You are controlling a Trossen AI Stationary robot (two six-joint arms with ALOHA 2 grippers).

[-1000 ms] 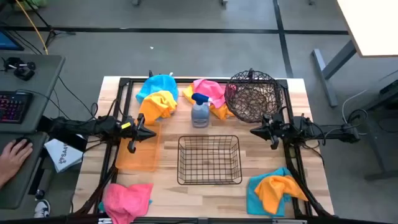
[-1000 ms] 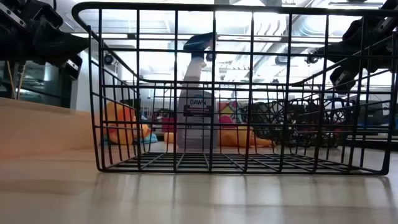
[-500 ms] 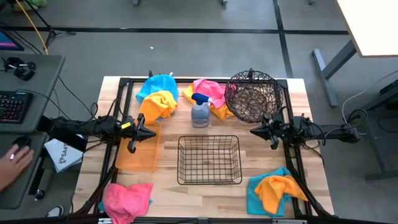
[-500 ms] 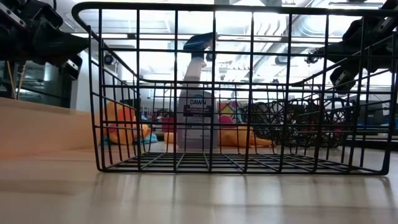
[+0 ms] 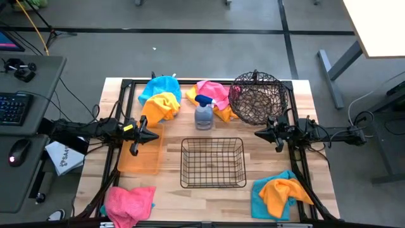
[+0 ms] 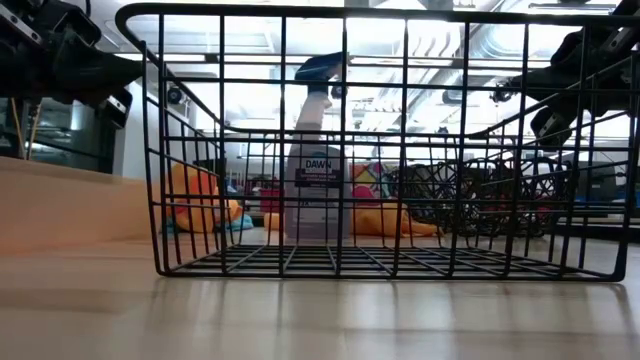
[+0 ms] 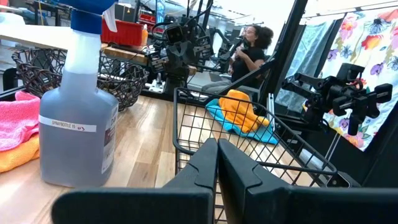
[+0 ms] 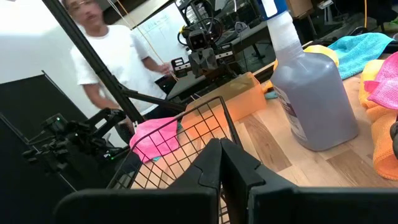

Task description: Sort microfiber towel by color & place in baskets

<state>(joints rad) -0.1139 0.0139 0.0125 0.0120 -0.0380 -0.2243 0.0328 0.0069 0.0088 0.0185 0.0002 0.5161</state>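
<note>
Status: both of my arms hang idle above the table, and nothing has been sorted.
Left claw [image 5: 154,135]: pinched shut on nothing; in my left wrist view the two fingers [image 7: 202,163] meet with no gap.
Right claw [image 5: 258,133]: likewise closed and empty, facing the left claw across the table.
Change: I find no movement in either arm over the past second. The only difference is off the table, where a person's hand that rested at the mouse [image 5: 21,149] is now gone.
Meaning: the task has not advanced, and judging by that withdrawn hand the run is probably about to start.
Orange tray [image 5: 140,159]: directly beneath and just beyond my left claw; empty.
Black wire basket [image 5: 183,161]: between my two claws, slightly nearer the front edge; empty.
Round wire basket [image 5: 258,81]: just behind my right claw. It looks empty, though through the weave I cannot be sure.
Towels behind left claw: teal cloth [image 5: 158,87] with an orange cloth [image 5: 159,107] touching it.
Towels behind the spray bottle [image 5: 204,115]: pink cloth [image 5: 214,90] on another orange one [image 5: 223,114].
Towels in front: pink heap [image 5: 130,201] before my left claw; orange-on-teal pile [image 5: 278,195] before my right claw.
Next call: in my judgement either claw must open before it can descend on a cloth.
</note>
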